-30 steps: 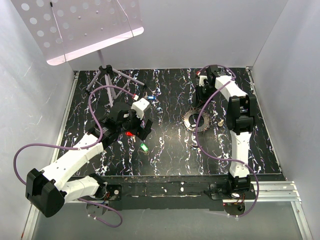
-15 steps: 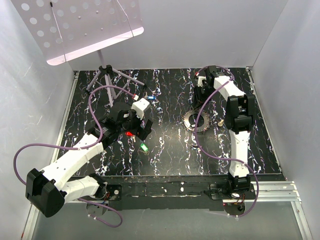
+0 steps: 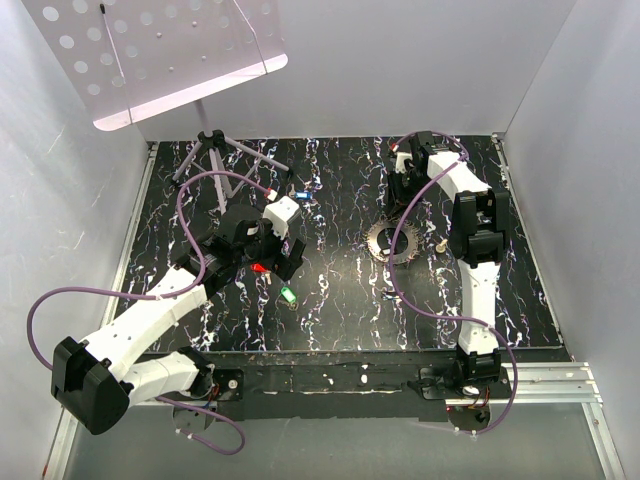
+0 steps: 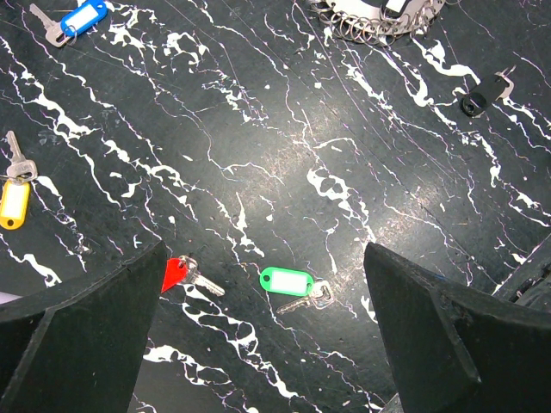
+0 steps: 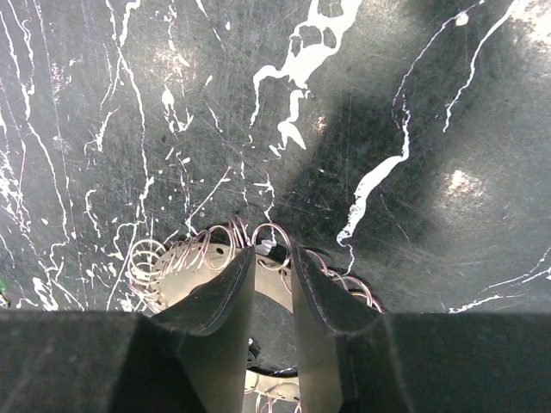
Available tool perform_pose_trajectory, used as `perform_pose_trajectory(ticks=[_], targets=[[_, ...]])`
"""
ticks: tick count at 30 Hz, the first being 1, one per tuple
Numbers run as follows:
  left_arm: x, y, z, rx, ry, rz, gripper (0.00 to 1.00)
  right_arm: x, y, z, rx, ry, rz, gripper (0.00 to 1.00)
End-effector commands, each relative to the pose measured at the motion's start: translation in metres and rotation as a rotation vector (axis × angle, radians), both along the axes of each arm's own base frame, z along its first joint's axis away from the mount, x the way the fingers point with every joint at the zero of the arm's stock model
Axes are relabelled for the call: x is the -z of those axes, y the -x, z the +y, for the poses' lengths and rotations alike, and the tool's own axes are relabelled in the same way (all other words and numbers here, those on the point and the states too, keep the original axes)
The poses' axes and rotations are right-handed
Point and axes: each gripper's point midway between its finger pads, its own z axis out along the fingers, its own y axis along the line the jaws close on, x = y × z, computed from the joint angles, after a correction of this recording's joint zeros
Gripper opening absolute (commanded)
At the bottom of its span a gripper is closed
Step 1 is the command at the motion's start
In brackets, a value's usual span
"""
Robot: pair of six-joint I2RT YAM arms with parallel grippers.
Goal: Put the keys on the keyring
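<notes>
On the black marbled table (image 3: 340, 310), closest to the arm bases, the green key (image 4: 287, 280) lies flat. Its long axis runs roughly across the left wrist picture, with the metal end turned away from the red key (image 4: 185, 275). The red key sits just beside it, blade aimed at the green tag, and its own tag is partly hidden behind a finger. The left gripper (image 4: 265, 254) hangs above these two with its jaws spread wide and nothing between them. At the left edge of that picture the yellow key (image 4: 12, 198) lies lengthwise up the frame, blade above its tag. Right of the table's middle the keyring (image 3: 378, 243) lies flat, open centre facing up, with a small brass knob (image 3: 440, 243) just beside it. Further back, the blue key (image 4: 82, 17) lies with its blade to the left of its tag in the wrist picture. The right gripper (image 5: 271, 251) points down over the keyring's edge of wire loops (image 5: 267, 234). Its fingers are a narrow gap apart, and I cannot tell whether they pinch a loop. A music stand (image 3: 160, 60) is in the far left corner
</notes>
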Motion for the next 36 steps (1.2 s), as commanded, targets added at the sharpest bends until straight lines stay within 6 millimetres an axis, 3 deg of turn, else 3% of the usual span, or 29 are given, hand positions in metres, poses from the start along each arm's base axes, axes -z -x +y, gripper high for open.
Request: perform_pose_trajectory(ticks=[1, 30, 33, 36], targets=[[-0.007, 0.0, 0.001, 0.007, 0.008, -0.019, 1.0, -0.003, -0.014, 0.0, 0.017, 0.009, -0.037, 0.32], [-0.008, 0.0, 0.001, 0.006, 0.011, -0.021, 1.0, -0.003, -0.011, -0.001, 0.035, 0.02, -0.014, 0.28], [-0.009, 0.0, 0.001, 0.006, 0.01, -0.024, 0.99, -0.013, -0.01, 0.006, 0.023, -0.032, -0.029, 0.28], [-0.009, 0.0, 0.001, 0.006, 0.01, -0.024, 0.99, -0.032, -0.017, -0.002, 0.015, -0.004, -0.1, 0.29]])
